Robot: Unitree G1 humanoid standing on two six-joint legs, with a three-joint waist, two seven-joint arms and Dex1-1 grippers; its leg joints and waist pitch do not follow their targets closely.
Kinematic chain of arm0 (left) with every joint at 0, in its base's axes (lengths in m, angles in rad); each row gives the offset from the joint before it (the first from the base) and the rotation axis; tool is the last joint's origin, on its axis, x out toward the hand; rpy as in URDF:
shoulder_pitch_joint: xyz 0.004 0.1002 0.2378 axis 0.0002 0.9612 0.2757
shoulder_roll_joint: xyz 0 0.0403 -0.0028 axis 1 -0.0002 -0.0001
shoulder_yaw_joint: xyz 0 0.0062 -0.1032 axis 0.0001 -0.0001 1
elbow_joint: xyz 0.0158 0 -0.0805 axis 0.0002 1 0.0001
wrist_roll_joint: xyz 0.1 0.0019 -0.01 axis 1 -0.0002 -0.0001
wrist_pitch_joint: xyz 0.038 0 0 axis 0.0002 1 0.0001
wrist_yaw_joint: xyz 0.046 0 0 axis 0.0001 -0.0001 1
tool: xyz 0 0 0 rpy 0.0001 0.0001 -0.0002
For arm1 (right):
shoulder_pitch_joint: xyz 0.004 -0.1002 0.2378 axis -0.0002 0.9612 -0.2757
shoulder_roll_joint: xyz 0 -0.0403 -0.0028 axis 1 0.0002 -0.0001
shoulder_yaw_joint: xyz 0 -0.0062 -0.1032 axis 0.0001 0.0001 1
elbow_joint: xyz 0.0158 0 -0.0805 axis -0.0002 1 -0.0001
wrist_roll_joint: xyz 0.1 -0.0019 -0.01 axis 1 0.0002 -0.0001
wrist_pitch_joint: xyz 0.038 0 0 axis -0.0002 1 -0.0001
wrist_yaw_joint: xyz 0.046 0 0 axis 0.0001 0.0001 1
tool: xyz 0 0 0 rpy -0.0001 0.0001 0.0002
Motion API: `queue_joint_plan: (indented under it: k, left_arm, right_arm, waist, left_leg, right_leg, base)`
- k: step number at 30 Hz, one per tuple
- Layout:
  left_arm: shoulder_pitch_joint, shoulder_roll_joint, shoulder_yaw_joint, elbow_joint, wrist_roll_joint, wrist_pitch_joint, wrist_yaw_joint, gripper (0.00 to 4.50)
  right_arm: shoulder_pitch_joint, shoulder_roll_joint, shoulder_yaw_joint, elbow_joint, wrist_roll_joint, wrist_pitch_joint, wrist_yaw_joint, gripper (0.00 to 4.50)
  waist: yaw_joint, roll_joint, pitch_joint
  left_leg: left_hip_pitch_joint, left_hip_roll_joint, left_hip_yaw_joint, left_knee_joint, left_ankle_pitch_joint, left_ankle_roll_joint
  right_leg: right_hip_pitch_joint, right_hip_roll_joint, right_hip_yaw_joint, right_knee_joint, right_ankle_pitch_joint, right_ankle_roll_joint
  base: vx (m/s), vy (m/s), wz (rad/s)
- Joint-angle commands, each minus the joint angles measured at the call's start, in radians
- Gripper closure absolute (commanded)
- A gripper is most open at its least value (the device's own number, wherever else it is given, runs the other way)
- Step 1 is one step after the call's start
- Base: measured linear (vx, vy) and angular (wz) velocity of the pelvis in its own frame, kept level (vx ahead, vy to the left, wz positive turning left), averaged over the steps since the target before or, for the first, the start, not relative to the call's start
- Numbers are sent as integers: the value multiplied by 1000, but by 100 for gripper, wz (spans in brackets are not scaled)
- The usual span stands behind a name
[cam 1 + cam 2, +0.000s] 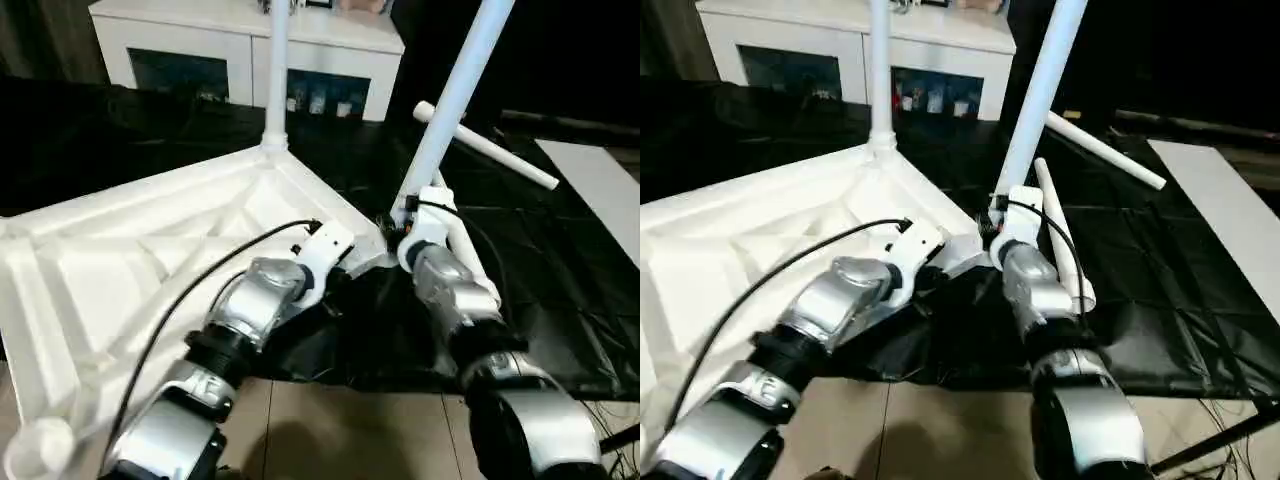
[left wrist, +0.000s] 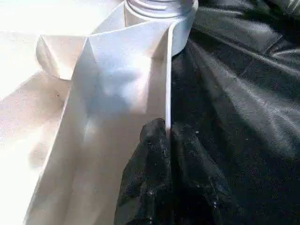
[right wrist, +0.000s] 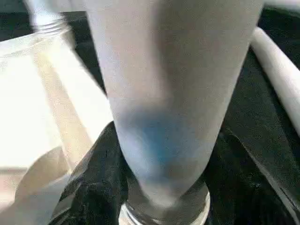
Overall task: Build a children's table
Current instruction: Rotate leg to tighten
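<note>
Tabletop [image 1: 150, 260] lies upside down, ribbed underside up, on black sheet [image 1: 560, 300], taking the left and middle of the scene. Near-left corner shows a round white bit [image 1: 35, 445], can't tell if it's a leg or a socket. Far corner has one leg [image 1: 277, 70] standing upright, looks already fitted. Left gripper [image 2: 168, 133] is pinched shut on the tabletop's thin edge wall just beside the near-right corner, steadying it. Right gripper [image 3: 161, 154] is half open, fingers clamped around a second leg [image 1: 455, 100], which leans right with its bottom end at the near-right corner; seating not clear, probably this leg is being fitted. Further right, a third leg [image 1: 490, 148] lies loose on the sheet, and another white piece [image 1: 1060, 235] sits beside the right forearm. Judgement: roughly one leg done, one underway, rest left, then flipping.
</note>
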Motion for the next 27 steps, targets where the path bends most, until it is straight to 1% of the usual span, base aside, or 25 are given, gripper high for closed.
queue_joint_plan:
  k: [1,2,3,4,5,6,7,8,9,11,12,13,16,17,18,19,20,21,23,24,25,27]
  left_arm:
    - [-28,13,11,-42,-3,-54,-5,450]
    - [-27,19,13,-41,-4,-57,-11,450]
    - [-28,25,15,-36,-5,-62,-15,450]
    - [-28,25,15,-36,-5,-62,-15,450]
    - [-30,28,17,-31,-5,-65,-18,450]
    - [-34,32,19,-24,-4,-71,-22,450]
    - [-37,33,19,-19,-4,-75,-25,450]
    - [-37,33,19,-19,-4,-75,-25,450]
    - [-40,36,18,-14,-4,-81,-27,450]
    - [-41,36,18,-14,-4,-81,-29,450]
    - [-41,37,18,-14,-5,-82,-30,450]
    - [-40,37,18,-16,-4,-81,-32,450]
    - [-38,38,19,-20,-3,-80,-34,450]
    - [-34,39,22,-24,-2,-80,-30,450]
    - [-32,38,25,-26,-1,-76,-22,450]
    - [-32,38,25,-26,-1,-76,-22,450]
    - [-30,38,28,-27,0,-72,-15,450]
    - [-30,36,31,-27,1,-72,-8,450]
    - [-28,37,31,-31,-9,-87,-25,450]
    - [-27,38,30,-33,-11,-90,-30,450]
    - [-17,56,25,-49,-13,-100,-56,450]
    - [-7,78,19,-63,-14,-108,-84,450]
  right_arm:
    - [48,-22,16,-69,11,42,72,221]
    - [70,-35,23,-113,14,56,102,221]
    - [95,-51,30,-159,15,67,127,221]
    - [95,-51,30,-159,15,67,127,200]
    - [112,-61,34,-189,15,76,143,184]
    - [126,-69,34,-216,19,87,154,184]
    - [135,-73,34,-232,23,95,159,184]
    - [135,-73,34,-232,23,95,159,184]
    - [145,-71,38,-251,29,104,167,184]
    - [145,-67,39,-254,28,109,162,184]
    - [144,-62,40,-258,26,113,156,184]
    - [143,-56,39,-264,24,120,148,184]
    - [144,-50,38,-274,22,127,142,184]
    - [144,-37,35,-276,9,123,107,184]
    - [144,-29,33,-272,-7,125,65,184]
    - [144,-29,33,-272,-7,125,65,184]
    - [146,-21,31,-266,-23,127,22,184]
    - [148,-12,26,-259,-31,127,-11,184]
    - [158,7,33,-255,-26,108,5,184]
    - [160,8,37,-255,-24,103,17,184]
    - [168,-2,53,-260,-18,90,79,184]
    - [172,-16,59,-264,-7,88,131,184]
  waist:
    - [0,11,-59]
    - [3,17,-62]
    - [6,15,-64]
    - [9,11,-67]
    - [11,11,-69]
    - [14,11,-68]
    - [14,23,-68]
    - [16,19,-68]
    - [15,19,-67]
    - [16,24,-64]
    - [17,30,-64]
    - [15,27,-62]
    - [15,28,-61]
    - [14,18,-60]
    - [15,19,-60]
    - [14,23,-59]
    - [13,24,-58]
    - [12,20,-58]
    - [12,21,-57]
    - [12,21,-57]
    - [12,22,-58]
    - [12,21,-59]
  left_leg:
    - [22,29,-8,-82,-321,-28]
    - [19,28,-6,-79,-271,-21]
    - [18,28,-4,-75,-243,-14]
    - [12,26,-2,-70,-170,3]
    - [8,23,0,-67,-118,21]
    - [9,22,3,-65,-104,28]
    - [12,23,3,-65,-104,32]
    - [14,24,4,-64,-106,34]
    - [13,24,4,-65,-109,35]
    - [16,26,6,-68,-141,30]
    - [17,27,6,-68,-149,25]
    - [17,27,6,-70,-168,18]
    - [18,28,6,-71,-179,6]
    - [16,28,7,-71,-179,5]
    - [16,28,6,-72,-175,4]
    - [16,27,6,-72,-167,0]
    - [18,27,7,-73,-173,-5]
    - [18,27,7,-73,-177,-6]
    - [18,27,6,-75,-200,-13]
    - [18,27,6,-75,-200,-13]
    - [17,27,6,-74,-202,-12]
    - [15,27,6,-73,-183,-4]
  right_leg:
    - [22,-50,38,-72,-240,-141]
    - [27,-47,38,-68,-174,-154]
    - [28,-48,38,-63,-136,-161]
    - [35,-45,38,-51,-45,-178]
    - [39,-44,37,-44,18,-194]
    - [38,-44,37,-43,34,-199]
    - [37,-44,38,-44,43,-210]
    - [39,-42,37,-42,44,-218]
    - [39,-43,38,-41,37,-221]
    - [36,-45,39,-47,-23,-225]
    - [35,-46,40,-48,-36,-224]
    - [35,-45,40,-52,-63,-219]
    - [34,-46,41,-53,-85,-209]
    - [33,-46,41,-55,-93,-205]
    - [33,-47,41,-53,-98,-203]
    - [32,-47,41,-53,-104,-199]
    - [30,-47,41,-55,-114,-194]
    - [29,-46,41,-55,-120,-191]
    - [28,-48,42,-59,-159,-175]
    - [28,-48,42,-59,-159,-175]
    - [29,-48,42,-58,-151,-168]
    - [32,-46,41,-54,-117,-171]
  base:
    - [0,0,0]
    - [0,0,0]
    - [51,-23,4]
    - [55,-13,0]
    - [55,-13,0]
    - [0,0,0]
    - [0,0,0]
    - [0,0,0]
    - [0,0,0]
    - [0,0,0]
    - [0,0,0]
    - [0,0,0]
    - [0,0,0]
    - [0,0,0]
    - [0,0,0]
    - [0,0,0]
    - [0,0,0]
    - [0,0,0]
    - [0,0,0]
    - [0,0,0]
    - [0,0,0]
    - [0,0,0]
